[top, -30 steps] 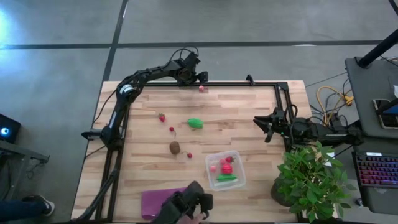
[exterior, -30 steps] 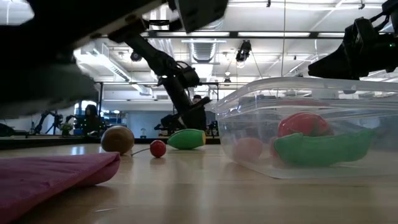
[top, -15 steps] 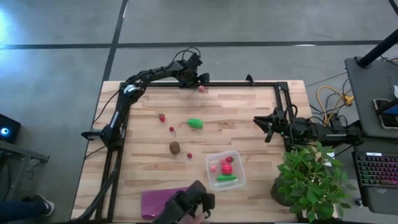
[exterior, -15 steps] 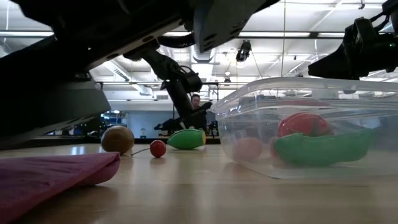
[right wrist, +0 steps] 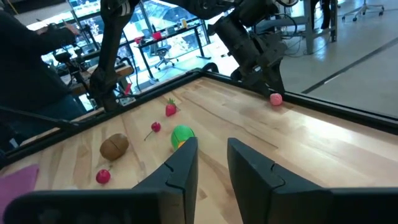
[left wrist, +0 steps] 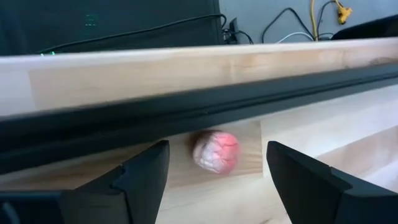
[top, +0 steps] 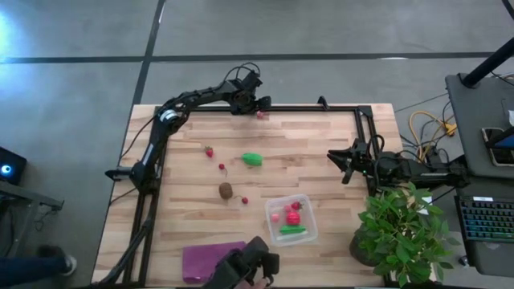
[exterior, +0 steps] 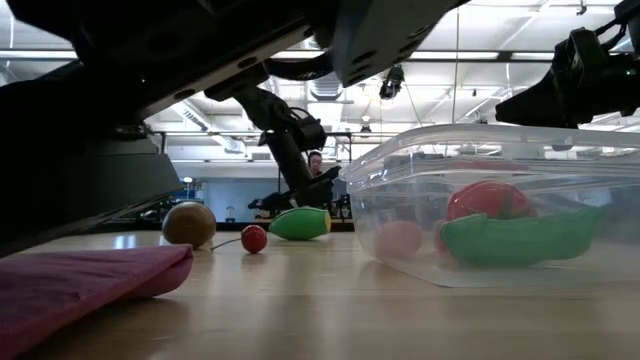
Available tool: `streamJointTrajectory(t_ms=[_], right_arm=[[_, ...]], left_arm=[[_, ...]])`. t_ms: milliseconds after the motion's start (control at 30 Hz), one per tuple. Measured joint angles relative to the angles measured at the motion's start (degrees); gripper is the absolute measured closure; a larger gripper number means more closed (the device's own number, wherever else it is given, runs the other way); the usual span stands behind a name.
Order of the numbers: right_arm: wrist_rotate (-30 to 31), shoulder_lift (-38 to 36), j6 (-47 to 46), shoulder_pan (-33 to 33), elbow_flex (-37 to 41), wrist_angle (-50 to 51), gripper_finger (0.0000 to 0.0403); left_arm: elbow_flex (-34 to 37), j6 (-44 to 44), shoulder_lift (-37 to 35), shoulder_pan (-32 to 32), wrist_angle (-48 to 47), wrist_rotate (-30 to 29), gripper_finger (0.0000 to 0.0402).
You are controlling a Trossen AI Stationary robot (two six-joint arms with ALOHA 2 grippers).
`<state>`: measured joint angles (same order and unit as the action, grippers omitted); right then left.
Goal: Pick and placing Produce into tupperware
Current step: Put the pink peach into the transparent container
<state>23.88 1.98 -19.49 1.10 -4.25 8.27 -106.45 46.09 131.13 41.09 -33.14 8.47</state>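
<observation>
At the far edge of the table (top: 337,152), you have the left claw (top: 259,103) standing wide and empty, its two fingers (left wrist: 140,177) flanking a pink berry (left wrist: 216,151) that lies just ahead of them against the dark rail (left wrist: 186,106); neither finger touches it.

Your right claw (top: 344,163) waits at the right side, its fingers narrowed with only a slim gap and holding nothing.

Loose produce at mid-table, well apart from both claws:
- green oblong piece (top: 252,160)
- brown kiwi-like ball (top: 226,190)
- three small red berries (top: 209,151), (top: 222,167), (top: 244,200)

The tupperware (top: 307,205) sits toward the near right and holds a red ball (top: 293,217), a pink piece (top: 276,217) and a second green oblong piece (top: 291,230).

A purple sheet (top: 201,258) lies at the near edge, and a potted plant (top: 397,233) stands at the near right corner.
</observation>
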Motion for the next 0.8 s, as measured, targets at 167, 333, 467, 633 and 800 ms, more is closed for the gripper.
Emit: streamJointTrajectory(t_ms=[167,333,467,633,800], right_arm=[[0.0,0.0,0.0,0.0,0.0,0.0,0.0330],[0.0,0.0,0.0,0.0,0.0,0.0,0.0326],[0.0,0.0,0.0,0.0,0.0,0.0,0.0320],[0.0,0.0,0.0,0.0,0.0,0.0,0.0316],[0.0,0.0,0.0,0.0,0.0,0.0,0.0321]], left_arm=[[0.0,0.0,0.0,-1.0,1.7,0.1,0.0148],[0.1,0.0,0.0,-1.5,2.5,0.0,0.0177],[0.4,0.0,0.0,-1.5,2.6,-1.1,0.0205],[0.9,-0.1,0.0,-1.6,2.9,-1.4,0.0216],[1.5,-1.3,0.1,-2.2,3.1,-1.3,0.0217]])
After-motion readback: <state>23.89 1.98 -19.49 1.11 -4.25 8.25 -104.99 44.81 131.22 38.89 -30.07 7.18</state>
